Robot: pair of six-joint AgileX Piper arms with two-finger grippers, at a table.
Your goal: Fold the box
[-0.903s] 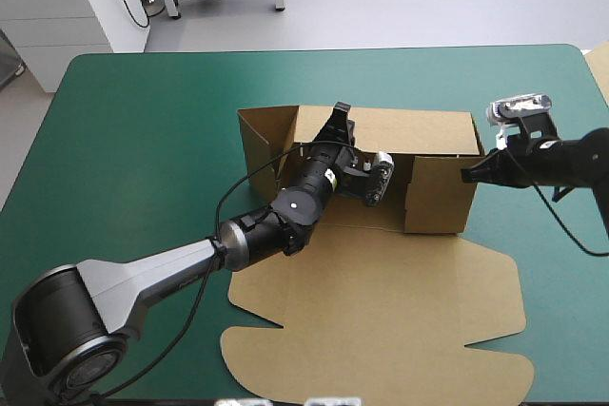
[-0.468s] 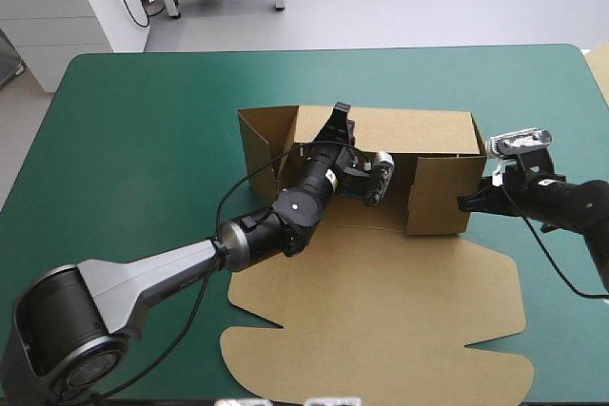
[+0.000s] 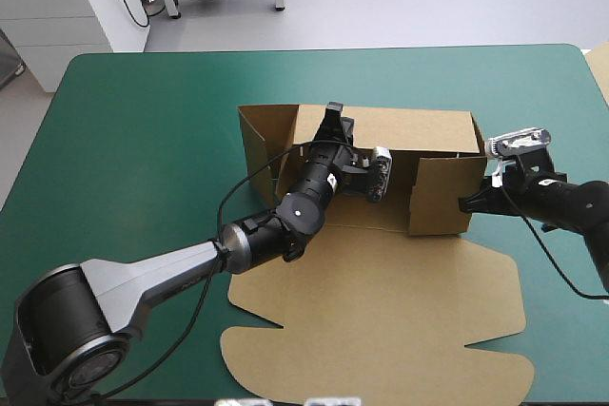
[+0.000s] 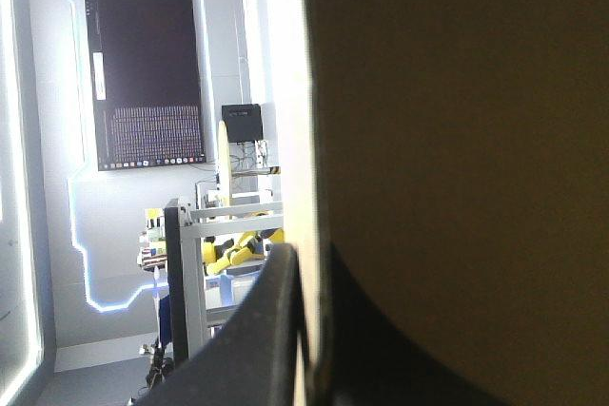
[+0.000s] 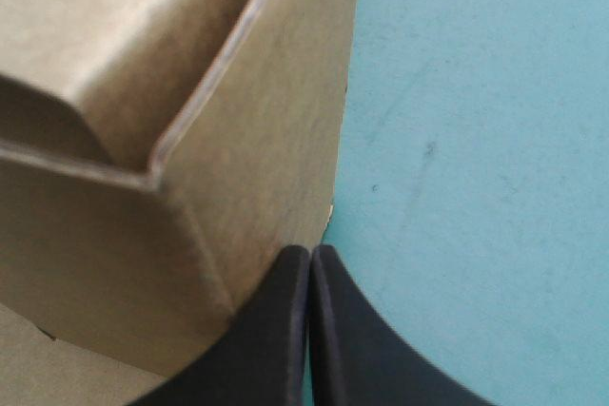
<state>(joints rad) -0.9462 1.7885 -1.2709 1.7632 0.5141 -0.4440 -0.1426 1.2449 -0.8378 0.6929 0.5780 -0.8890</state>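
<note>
The brown box (image 3: 409,130) stands mid-table with its walls raised and its lid (image 3: 381,311) flat toward the near edge. My left gripper (image 3: 331,113) reaches in from the near left. It is shut on the top edge of the far wall. In the left wrist view the board (image 4: 457,140) passes between my left gripper's (image 4: 309,330) black fingers. My right gripper (image 3: 463,203) is shut with nothing in it, its tip against the outside of the right wall's near corner. In the right wrist view that corner (image 5: 143,92) lies just ahead of the closed arch of my right gripper (image 5: 311,259).
Bare teal-green cover (image 3: 143,140) lies to the left of and beyond the box, and a strip of it (image 5: 476,140) lies beside the right wall. A pale edge of more board (image 3: 600,62) shows at the table's right edge.
My right gripper came down and in toward the box's right wall, then stayed there. My left gripper turned slightly in place while keeping its hold.
</note>
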